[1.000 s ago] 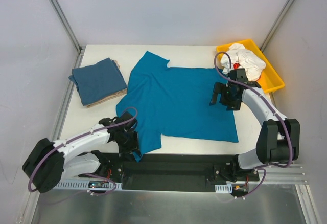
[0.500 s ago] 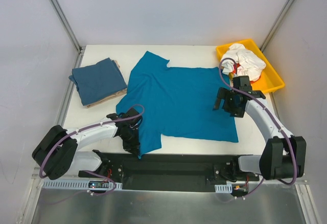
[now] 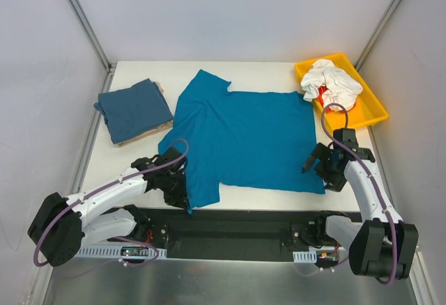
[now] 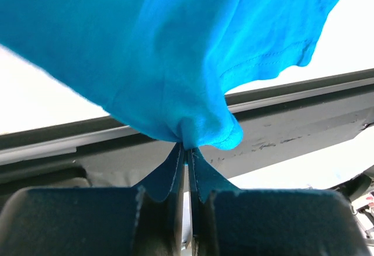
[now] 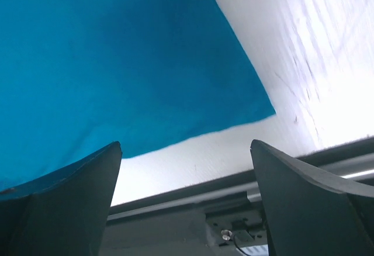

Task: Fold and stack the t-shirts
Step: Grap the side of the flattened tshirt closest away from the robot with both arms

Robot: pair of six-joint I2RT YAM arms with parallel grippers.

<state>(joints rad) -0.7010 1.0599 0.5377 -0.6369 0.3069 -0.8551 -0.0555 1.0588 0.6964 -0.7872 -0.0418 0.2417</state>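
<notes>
Just clenched left gripper [image 4: 187, 151] on teal shirt [image 3: 244, 138] sleeve at table's [image 3: 132, 72] near edge; brought right gripper [image 3: 325, 169], gaping, to hem corner; fold next.

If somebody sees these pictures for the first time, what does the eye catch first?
First comes the bright teal t-shirt, spread flat over the middle of the table, with the left gripper shut on its near left part at the table's near edge. Next come the yellow tray in the far right corner, holding crumpled white cloth, and the folded slate-blue t-shirt at the far left.
</notes>
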